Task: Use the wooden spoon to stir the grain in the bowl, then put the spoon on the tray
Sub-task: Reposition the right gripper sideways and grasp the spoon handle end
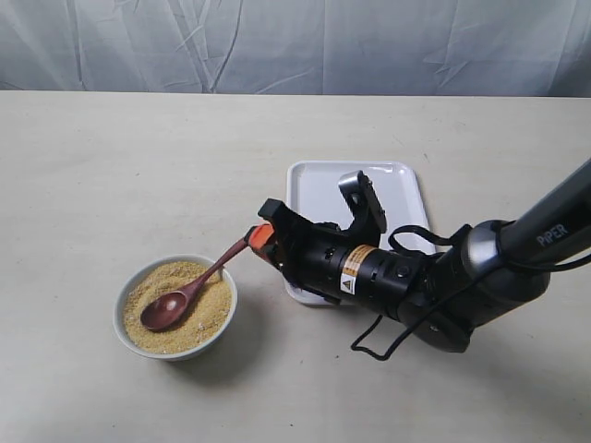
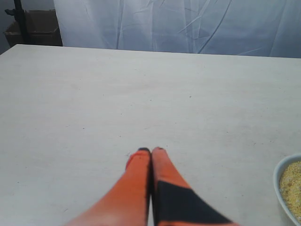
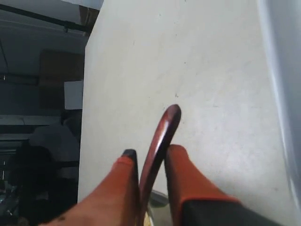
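Observation:
The white bowl (image 1: 175, 307) stands front left, filled with yellow-tan grain (image 1: 199, 316). The dark wooden spoon (image 1: 189, 293) has its oval bowl resting in the grain and its handle sloping up to the right. My right gripper (image 1: 259, 239) is shut on the handle's end, just right of the bowl; in the right wrist view the handle (image 3: 162, 136) sticks out between the orange fingers (image 3: 188, 179). The white tray (image 1: 321, 194) lies behind the right arm, partly hidden. My left gripper (image 2: 151, 151) is shut on nothing over bare table, with the bowl's rim (image 2: 278, 181) at the frame edge.
The beige table (image 1: 102, 185) stretches around the bowl and tray. A grey-white curtain (image 1: 295, 46) hangs behind the far edge. The right arm's black body and loose cable (image 1: 397, 323) lie across the front of the tray.

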`<state>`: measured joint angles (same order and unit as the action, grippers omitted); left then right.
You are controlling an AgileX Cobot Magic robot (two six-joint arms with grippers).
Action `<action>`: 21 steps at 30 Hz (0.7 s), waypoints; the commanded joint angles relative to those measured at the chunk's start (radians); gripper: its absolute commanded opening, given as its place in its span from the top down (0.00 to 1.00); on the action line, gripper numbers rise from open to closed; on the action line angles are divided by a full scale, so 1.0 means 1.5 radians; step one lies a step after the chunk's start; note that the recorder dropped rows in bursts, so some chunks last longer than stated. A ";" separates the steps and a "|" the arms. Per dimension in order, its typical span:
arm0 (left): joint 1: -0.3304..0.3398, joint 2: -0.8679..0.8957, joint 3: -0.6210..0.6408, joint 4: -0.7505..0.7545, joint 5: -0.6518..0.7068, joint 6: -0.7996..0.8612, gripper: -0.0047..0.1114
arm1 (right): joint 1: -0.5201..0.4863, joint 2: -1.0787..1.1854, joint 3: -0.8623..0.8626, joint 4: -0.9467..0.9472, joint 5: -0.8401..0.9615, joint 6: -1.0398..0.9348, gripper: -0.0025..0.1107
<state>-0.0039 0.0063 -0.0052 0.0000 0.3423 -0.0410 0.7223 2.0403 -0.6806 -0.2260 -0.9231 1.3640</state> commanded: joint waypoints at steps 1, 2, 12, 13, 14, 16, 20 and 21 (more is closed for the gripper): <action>0.001 -0.004 0.003 0.000 -0.004 -0.001 0.96 | 0.001 0.015 -0.004 0.014 -0.014 -0.002 0.93; 0.001 -0.004 0.003 0.000 -0.004 -0.001 0.96 | 0.001 0.019 -0.004 0.014 -0.018 -0.002 0.95; 0.001 -0.004 0.003 0.000 -0.004 -0.001 0.96 | 0.007 0.029 -0.002 0.025 -0.023 0.002 0.98; 0.001 -0.004 0.003 0.000 -0.004 -0.001 0.96 | 0.007 0.029 -0.002 0.021 -0.018 0.012 0.98; 0.001 -0.004 0.003 0.000 -0.004 -0.001 0.96 | 0.007 0.029 -0.002 0.021 -0.018 0.021 0.98; 0.001 -0.004 0.003 0.000 -0.004 -0.001 0.96 | 0.007 0.029 -0.002 0.019 -0.017 0.029 0.90; 0.001 -0.004 0.003 0.000 -0.004 -0.001 0.96 | 0.010 0.029 -0.002 0.019 -0.020 0.032 0.65; 0.001 -0.004 0.003 0.000 -0.004 -0.001 0.96 | 0.013 0.029 -0.002 0.025 -0.020 0.032 0.61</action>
<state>-0.0039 0.0055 -0.0052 0.0000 0.3423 -0.0410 0.7325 2.0758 -0.6867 -0.1902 -0.9797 1.4094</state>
